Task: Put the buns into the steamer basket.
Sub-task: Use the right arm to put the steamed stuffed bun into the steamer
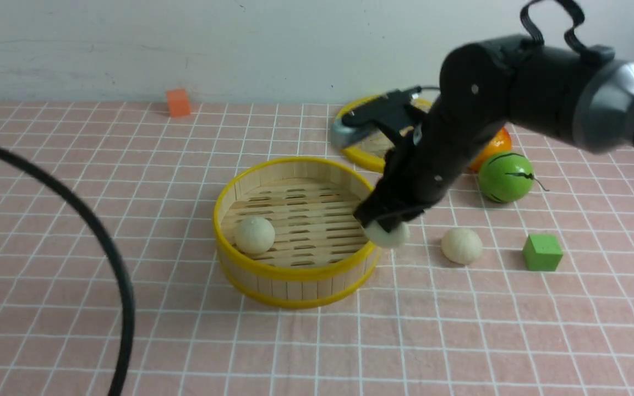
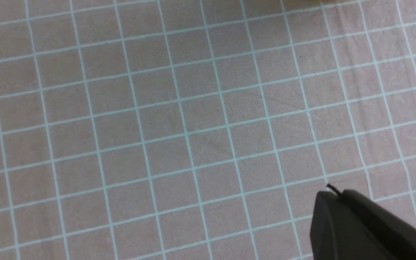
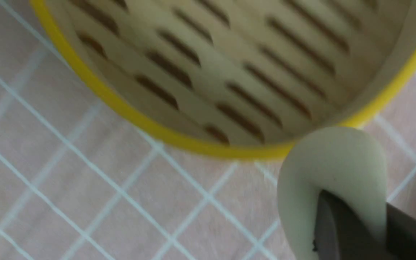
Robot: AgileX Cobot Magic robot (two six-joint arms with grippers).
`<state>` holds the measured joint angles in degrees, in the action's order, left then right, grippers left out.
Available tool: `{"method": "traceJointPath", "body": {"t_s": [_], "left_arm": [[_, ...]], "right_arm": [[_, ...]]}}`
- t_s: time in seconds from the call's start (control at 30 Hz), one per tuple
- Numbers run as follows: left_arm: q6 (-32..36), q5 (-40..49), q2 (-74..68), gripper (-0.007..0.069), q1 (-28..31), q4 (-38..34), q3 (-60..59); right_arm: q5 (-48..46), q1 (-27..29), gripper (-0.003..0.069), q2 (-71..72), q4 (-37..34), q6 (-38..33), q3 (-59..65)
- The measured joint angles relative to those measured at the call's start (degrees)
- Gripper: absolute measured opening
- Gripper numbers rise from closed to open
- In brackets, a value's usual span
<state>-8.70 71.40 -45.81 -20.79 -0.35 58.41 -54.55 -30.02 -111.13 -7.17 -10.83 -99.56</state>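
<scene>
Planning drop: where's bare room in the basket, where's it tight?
Basket floor: bare from inside bun to right wall. Cloth left of basket: bare. Crowded right of it: held bun in right claw, loose bun, green cube, melon.

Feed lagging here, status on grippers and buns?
Left gripper shut, empty, over bare cloth. Right gripper shut on second bun outside steamer basket. First bun inside, third bun on cloth. Nothing blocking basket.

This looks like a robot test lab, not a real kitchen: a black robot arm [image 1: 515,77] reaches over a bench [image 1: 75,330] covered with pink checked cloth, before a bare white wall [image 1: 185,44], among practice props: a steamer basket [image 1: 295,286], a green cube [image 1: 542,252] and an orange cube [image 1: 178,103].
</scene>
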Motion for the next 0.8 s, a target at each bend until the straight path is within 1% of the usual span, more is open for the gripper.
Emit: {"method": "traceJointPath", "body": {"t_s": [0.2, 0.33, 0.4, 0.47, 0.53, 0.57, 0.6, 0.67, 0.7, 0.77, 0.8], "left_arm": [[0.0, -0.31, 5.32, -0.0014, 0.0, 0.75, -0.84], [0.0, -0.01, 5.79, -0.0014, 0.0, 0.8, -0.86], [0.0, -0.01, 5.79, -0.0014, 0.0, 0.87, -0.92], [0.0, -0.01, 5.79, -0.0014, 0.0, 1.23, -0.92], [0.0, -0.01, 5.79, -0.0014, 0.0, 1.61, -0.92], [0.0, -0.01, 5.79, -0.0014, 0.0, 1.67, -0.92], [0.0, -0.01, 5.79, -0.0014, 0.0, 1.79, -0.92], [0.0, -0.01, 5.79, -0.0014, 0.0, 1.86, -0.92], [0.0, -0.01, 5.79, -0.0014, 0.0, 1.85, -0.92], [0.0, -0.01, 5.79, -0.0014, 0.0, 1.85, -0.92], [0.0, -0.01, 5.79, -0.0014, 0.0, 1.85, -0.92]], "right_arm": [[2.78, -4.84, 0.0035, -6.7, -0.87, 0.0, -11.28], [2.9, -6.09, 0.0067, -11.98, -0.87, 0.0, -13.51], [2.78, -6.52, 0.0124, -15.73, -0.87, 0.0, -14.26], [2.46, -6.76, 0.0195, -18.09, -0.87, 0.0, -14.53], [2.36, -6.82, 0.029, -18.79, -0.87, 0.17, -14.58], [2.28, -6.82, 0.0299, -18.79, -0.87, 0.25, -14.59], [1.41, -6.82, 0.037, -18.71, -0.8, 0.87, -15.24], [-0.4, -6.82, 0.0454, -18.54, -0.16, 1.95, -16.61], [-0.66, -6.82, 0.0454, -18.54, -0.03, 1.95, -16.81], [-5.94, -6.82, 0.055, -17.62, 2.09, 3.01, -19.88], [-8.34, -6.82, 0.0575, -16.93, 3.31, 3.08, -21.23]]}}
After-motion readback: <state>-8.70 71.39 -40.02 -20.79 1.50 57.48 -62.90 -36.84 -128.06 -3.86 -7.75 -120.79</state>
